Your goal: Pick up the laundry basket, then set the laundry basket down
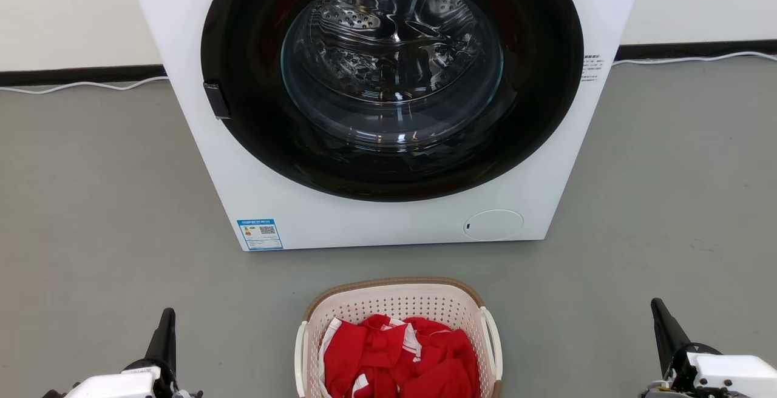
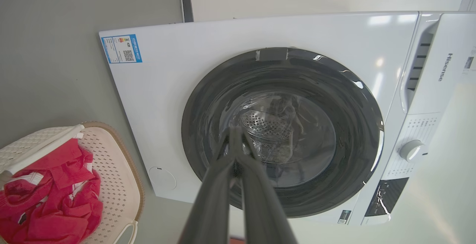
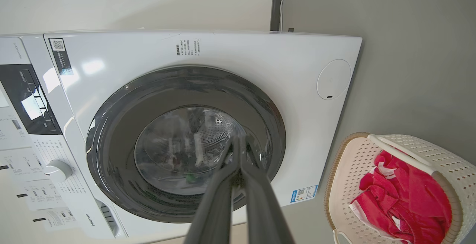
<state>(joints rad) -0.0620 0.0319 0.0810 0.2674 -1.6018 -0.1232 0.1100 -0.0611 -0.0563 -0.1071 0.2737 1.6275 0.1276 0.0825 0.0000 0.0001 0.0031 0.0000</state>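
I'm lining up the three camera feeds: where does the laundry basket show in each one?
Head view: laundry basket at bottom centre, in front of the washing machine.
Left wrist view: laundry basket in the lower left corner.
Right wrist view: laundry basket in the lower right corner.
Shared landmark: the blue sticker on the washing machine's front.

Bare grey floor (image 1: 109, 222) lies open on both sides of the laundry basket (image 1: 394, 302), its white side handles (image 1: 496, 343) unobstructed. The washing machine (image 1: 388, 219) stands near behind, closing off the far side; red clothing (image 1: 400, 355) fills the basket's inside.
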